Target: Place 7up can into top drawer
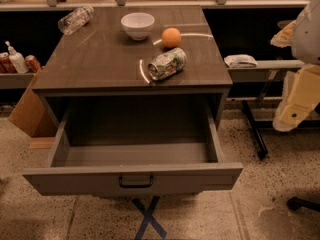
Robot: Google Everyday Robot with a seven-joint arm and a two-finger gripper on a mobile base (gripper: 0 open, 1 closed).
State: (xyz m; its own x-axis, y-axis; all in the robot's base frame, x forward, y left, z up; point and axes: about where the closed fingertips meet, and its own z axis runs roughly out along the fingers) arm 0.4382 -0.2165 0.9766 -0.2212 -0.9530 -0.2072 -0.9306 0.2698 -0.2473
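Note:
The 7up can (167, 63), with its green, white and silver print, lies on its side on the cabinet top (100, 59), right of the middle and near the front edge. The top drawer (135, 176) is pulled wide open below it and its grey box is empty. The dark pull handle (135, 182) sits at the centre of the front panel. My gripper (295, 109) hangs at the right edge of the view, beside the cabinet and well clear of the can. It holds nothing that I can see.
On the cabinet top there are a white bowl (137, 24), an orange (171, 37) and a clear plastic bottle (75, 19) lying at the back left. Red cans (32, 62) and a white bottle stand on a shelf to the left. A shelf with a rag (240, 60) is on the right.

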